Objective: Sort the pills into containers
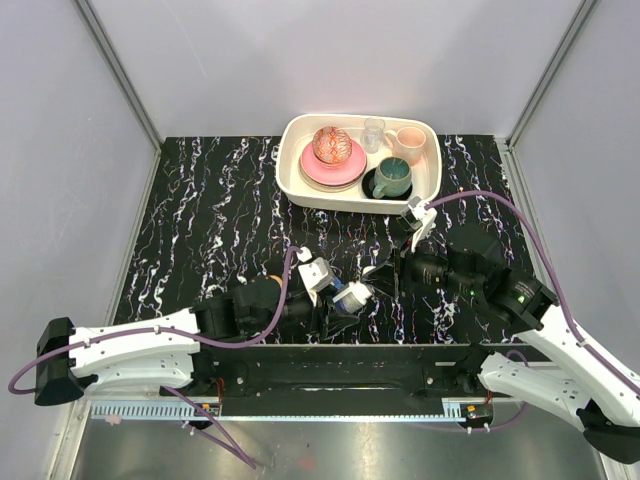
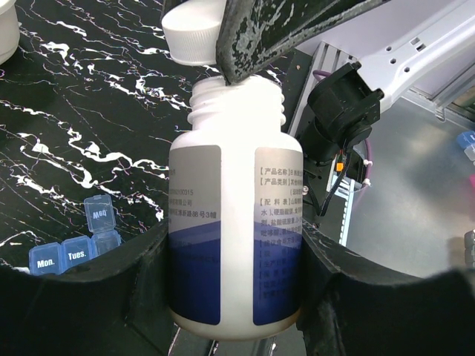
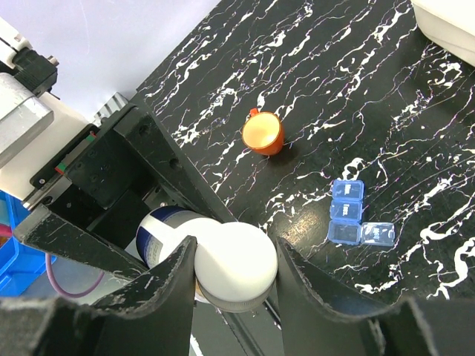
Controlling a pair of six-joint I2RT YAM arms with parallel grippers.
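My left gripper (image 2: 234, 300) is shut on a white bottle (image 2: 234, 222) with a blue-and-grey label, gripping its lower body. The bottle's threaded neck (image 2: 236, 96) is uncovered. Its white cap (image 3: 234, 263) sits between the fingers of my right gripper (image 3: 234, 278), just off the neck. From above, the left gripper (image 1: 340, 300) and the right gripper (image 1: 385, 272) meet near the table's front edge. A blue translucent pill box (image 3: 349, 219) lies on the black marbled table with one lid flipped open. The small orange cup (image 3: 262, 134) stands beyond it. No pills show.
A white tray (image 1: 290, 175) at the back holds pink plates (image 1: 333, 168) with a patterned bowl, a clear glass, a pink cup (image 1: 407, 141) and a teal mug (image 1: 392, 177). The metal frame (image 1: 330, 365) with both arm bases runs along the table's near edge.
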